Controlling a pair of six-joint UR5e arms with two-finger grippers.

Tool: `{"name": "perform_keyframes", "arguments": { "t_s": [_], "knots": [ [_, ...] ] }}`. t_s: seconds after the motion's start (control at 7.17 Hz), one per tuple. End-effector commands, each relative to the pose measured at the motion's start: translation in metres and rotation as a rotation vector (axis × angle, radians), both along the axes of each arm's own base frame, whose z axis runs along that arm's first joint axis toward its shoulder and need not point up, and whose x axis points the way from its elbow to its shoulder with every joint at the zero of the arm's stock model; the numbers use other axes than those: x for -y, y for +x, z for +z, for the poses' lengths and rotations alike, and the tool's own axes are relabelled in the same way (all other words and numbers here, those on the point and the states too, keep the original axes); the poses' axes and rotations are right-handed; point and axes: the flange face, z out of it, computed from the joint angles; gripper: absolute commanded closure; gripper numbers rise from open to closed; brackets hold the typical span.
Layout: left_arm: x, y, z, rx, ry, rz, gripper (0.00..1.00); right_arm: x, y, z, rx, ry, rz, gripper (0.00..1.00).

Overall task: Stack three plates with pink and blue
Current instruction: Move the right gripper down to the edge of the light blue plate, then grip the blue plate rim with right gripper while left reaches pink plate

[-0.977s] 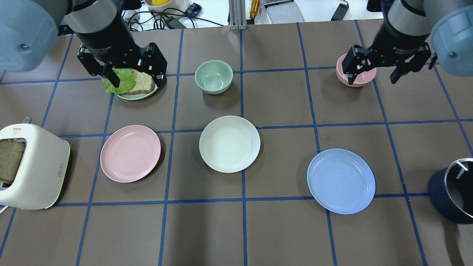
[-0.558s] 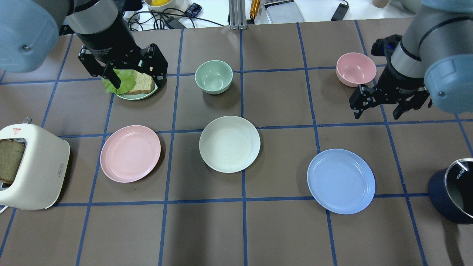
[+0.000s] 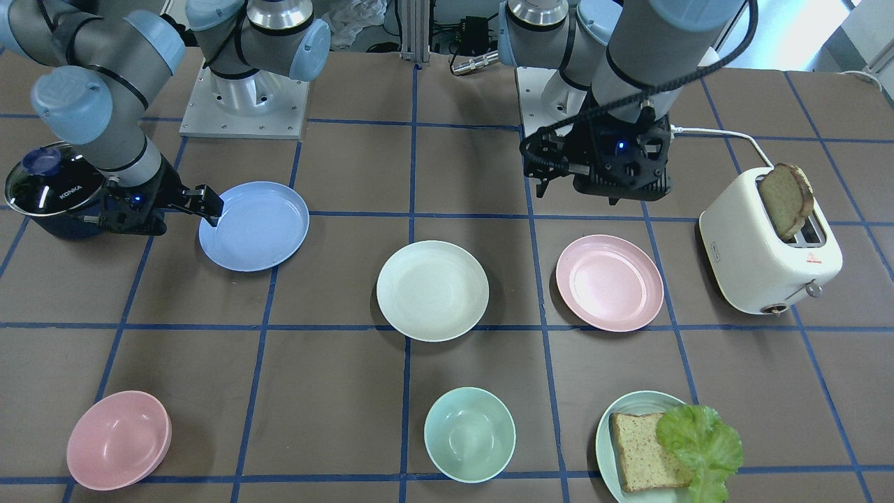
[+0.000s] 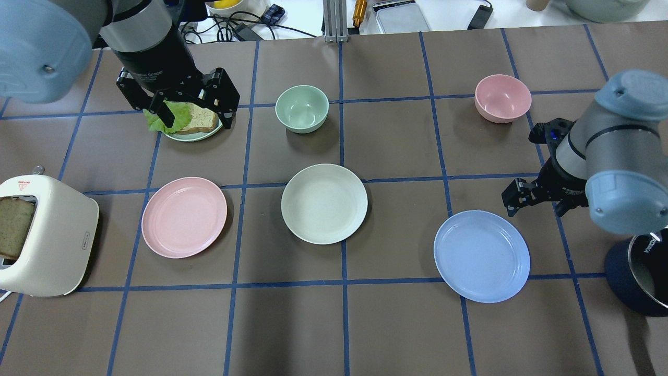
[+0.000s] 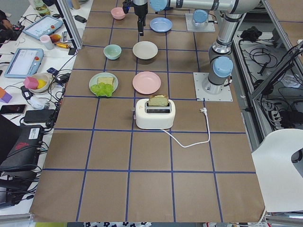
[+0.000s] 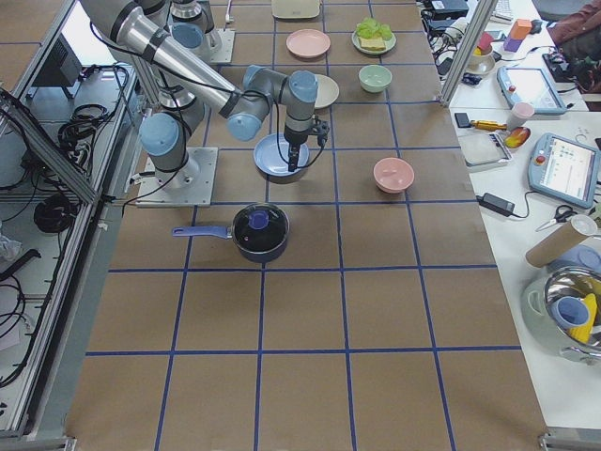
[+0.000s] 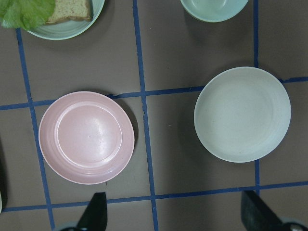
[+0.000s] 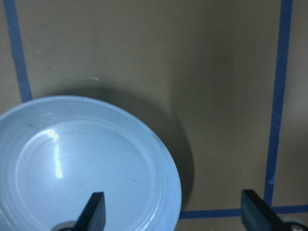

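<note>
Three plates lie apart on the brown table: the pale pink plate at the left, the cream-white plate in the middle, the light blue plate at the right. My right gripper is open and low at the blue plate's far right edge. In the right wrist view one finger is over the blue plate and the other over bare table. My left gripper is open and empty, held high. Its wrist view shows the pink plate and the cream plate.
A white toaster holding a bread slice stands at the left edge. A pale green plate with bread and lettuce sits at the back left. A mint bowl and a pink bowl are at the back. A dark lidded pot stands right.
My right gripper has moved from over the pink bowl towards the near side and down to the blue plate's edge. My left gripper has barely shifted.
</note>
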Motion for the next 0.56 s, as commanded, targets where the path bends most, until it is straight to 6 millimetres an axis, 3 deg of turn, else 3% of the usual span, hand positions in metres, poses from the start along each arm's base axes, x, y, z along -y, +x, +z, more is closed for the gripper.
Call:
{"name": "perform_keyframes", "arguments": {
  "t_s": [0.0, 0.14, 0.42],
  "knots": [
    [0.009, 0.01, -0.088, 0.001, 0.014, 0.015, 0.0, -0.026, -0.001, -0.033, -0.027, -0.053, 0.025, 0.0],
    [0.004, 0.016, -0.143, 0.014, 0.024, -0.026, 0.0, -0.03, -0.01, -0.037, -0.013, -0.043, 0.047, 0.0],
    [-0.011, 0.046, -0.205, 0.062, 0.044, -0.057, 0.0, -0.048, -0.005, -0.055, 0.015, -0.021, 0.027, 0.0]
  ]
}}
